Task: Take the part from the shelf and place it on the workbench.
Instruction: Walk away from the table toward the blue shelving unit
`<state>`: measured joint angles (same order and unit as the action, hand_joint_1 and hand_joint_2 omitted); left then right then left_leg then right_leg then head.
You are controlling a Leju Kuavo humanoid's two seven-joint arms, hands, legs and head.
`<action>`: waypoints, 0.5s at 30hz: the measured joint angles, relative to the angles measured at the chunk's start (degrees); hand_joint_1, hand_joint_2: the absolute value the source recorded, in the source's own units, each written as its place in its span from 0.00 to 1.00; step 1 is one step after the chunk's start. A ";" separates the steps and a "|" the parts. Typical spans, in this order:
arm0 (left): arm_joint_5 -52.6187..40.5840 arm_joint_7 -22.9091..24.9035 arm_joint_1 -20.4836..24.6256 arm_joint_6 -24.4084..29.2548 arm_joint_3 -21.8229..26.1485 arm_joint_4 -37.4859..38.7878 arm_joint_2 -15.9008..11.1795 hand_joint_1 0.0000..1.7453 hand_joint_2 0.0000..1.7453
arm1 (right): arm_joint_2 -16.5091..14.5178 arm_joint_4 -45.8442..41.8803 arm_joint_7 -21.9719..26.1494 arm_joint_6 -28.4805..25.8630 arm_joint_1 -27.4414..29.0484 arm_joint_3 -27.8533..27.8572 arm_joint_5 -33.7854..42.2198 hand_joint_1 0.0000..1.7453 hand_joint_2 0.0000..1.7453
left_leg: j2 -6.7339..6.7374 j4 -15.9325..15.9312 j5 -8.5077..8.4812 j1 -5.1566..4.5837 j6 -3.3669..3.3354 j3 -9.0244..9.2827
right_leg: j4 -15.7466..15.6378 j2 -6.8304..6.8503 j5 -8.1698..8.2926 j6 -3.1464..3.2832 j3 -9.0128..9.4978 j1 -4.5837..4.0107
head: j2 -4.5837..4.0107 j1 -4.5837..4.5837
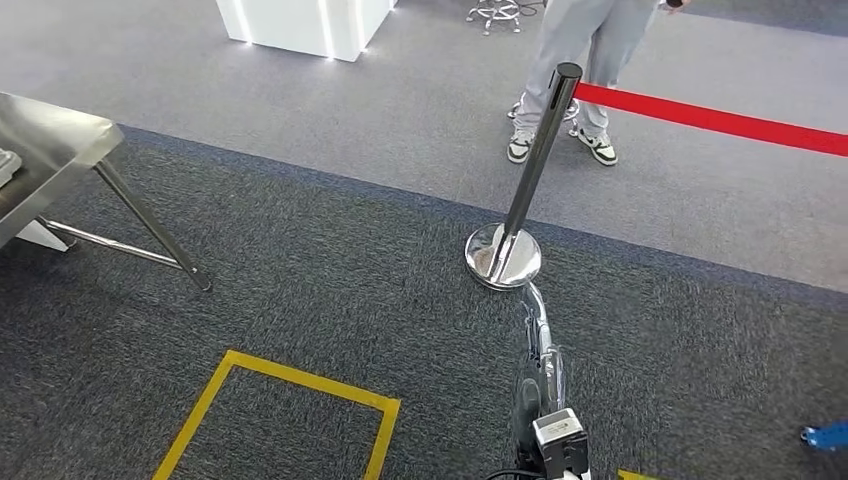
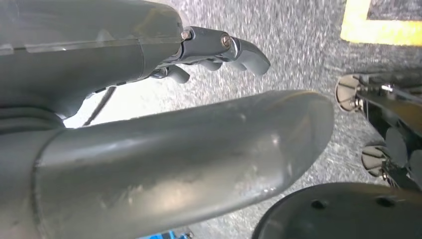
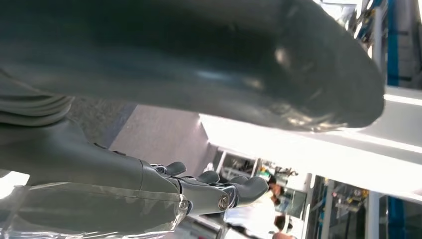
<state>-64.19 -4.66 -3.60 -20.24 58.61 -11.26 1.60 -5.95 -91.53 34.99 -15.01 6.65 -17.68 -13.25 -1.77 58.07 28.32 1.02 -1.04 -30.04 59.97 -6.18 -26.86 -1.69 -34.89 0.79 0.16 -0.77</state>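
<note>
Both robot hands are empty, fingers loosely apart: left robot hand over grey carpet, right robot hand likewise. Steel tabletop stands left; part unseen.

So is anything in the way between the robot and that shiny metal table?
Nothing visible does. Carpet with a yellow tape square lies before the metal table. The stanchion post stands further right, off that path. The left hand and right hand hold nothing.
</note>
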 joint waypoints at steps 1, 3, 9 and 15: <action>0.00 -0.01 -0.06 0.00 0.03 0.00 -0.02 0.00 0.00 | 0.00 0.05 0.00 -0.03 -0.08 0.00 0.00 0.00 0.00 | 0.87 -0.27 -0.21 0.01 -0.39 -0.04 | 2.39 1.82 -1.53 -0.13 -1.15 -0.07 | 0.00 -0.16; 0.00 -0.01 -0.28 0.00 0.08 0.00 -0.05 0.00 0.00 | 0.00 0.25 -0.01 -0.05 -0.24 0.00 0.00 0.00 0.00 | 2.65 -0.33 -0.30 -0.35 -0.74 -0.23 | 9.56 4.94 -5.37 -0.35 -4.51 -0.12 | -0.01 -0.46; 0.00 0.01 -0.21 0.00 0.11 0.00 -0.11 0.00 0.00 | -0.01 0.78 -0.02 -0.05 -0.32 -0.01 0.00 0.00 0.00 | 7.29 -0.22 0.04 -1.01 -0.52 -0.06 | 2.49 9.36 -1.38 0.39 0.58 -0.55 | 0.01 -0.48; 0.10 0.01 0.02 0.08 0.16 0.00 -0.21 0.00 0.00 | -0.13 0.80 0.04 -0.15 -0.52 -0.12 0.01 0.00 0.00 | 8.35 0.93 1.63 -1.14 1.09 0.54 | -2.64 8.44 0.08 2.31 2.87 -0.89 | 0.01 -0.34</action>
<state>-64.09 -4.66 -3.58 -20.16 58.78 -11.26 1.39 -6.08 -90.73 35.04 -15.16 6.13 -17.80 -13.24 6.58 59.00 29.95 -0.13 0.05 -29.50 57.32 2.25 -26.77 0.62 -32.03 -0.10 0.17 -1.11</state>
